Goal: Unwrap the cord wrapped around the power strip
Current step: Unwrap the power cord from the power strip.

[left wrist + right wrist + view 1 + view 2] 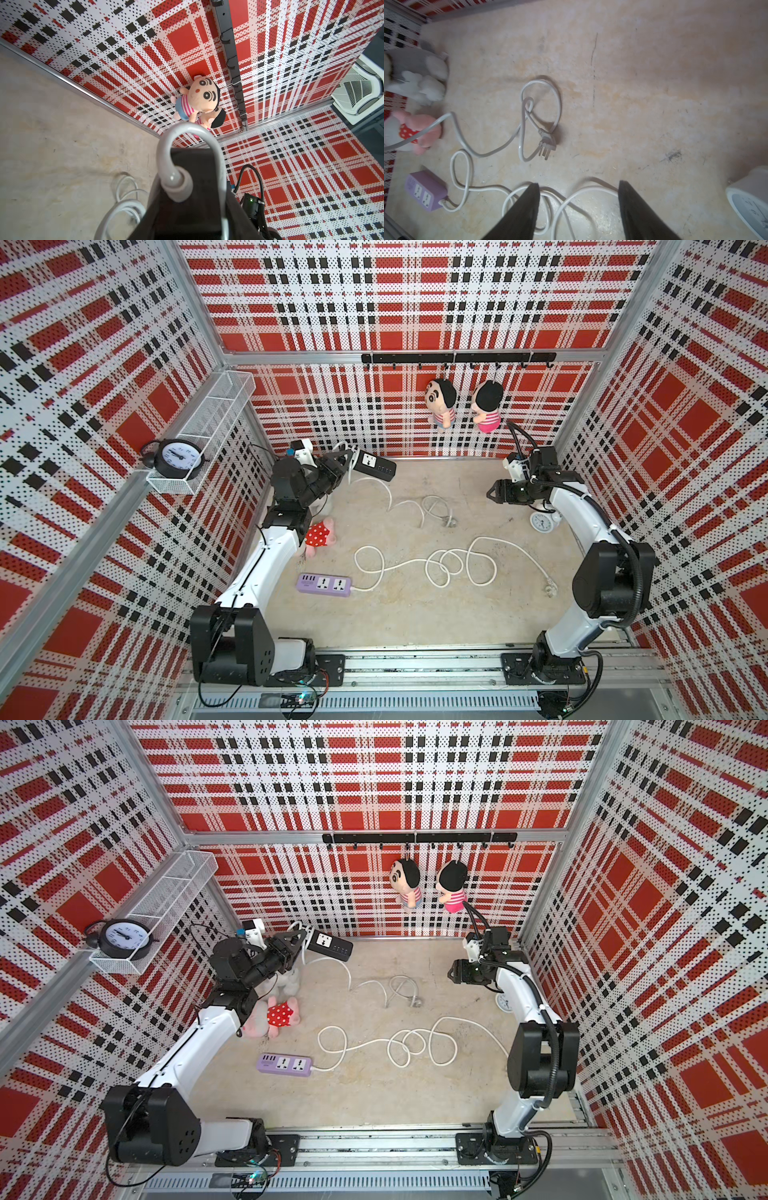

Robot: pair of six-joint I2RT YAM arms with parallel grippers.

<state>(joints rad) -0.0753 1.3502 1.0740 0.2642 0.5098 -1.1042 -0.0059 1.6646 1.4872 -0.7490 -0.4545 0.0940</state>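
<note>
Left hand point(350, 462) clamps the strip point(376, 465) aloft, right hand point(579, 184) gapes empty; the cord point(187, 127) seemingly needs one loop slipped off.

Two power strips with two white cords: black power strip point(374, 464) and short cord point(188, 127) at the left gripper point(348, 461), purple power strip point(324, 585) and long cord point(485, 188) well apart from it. Two clocks: black clock point(178, 458) well apart too, white clock point(542, 523) near the right gripper point(490, 492). Four plush toys: face-on doll point(441, 402), back-turned doll point(488, 406), pink plush point(320, 533), grey plush point(419, 72).
</note>
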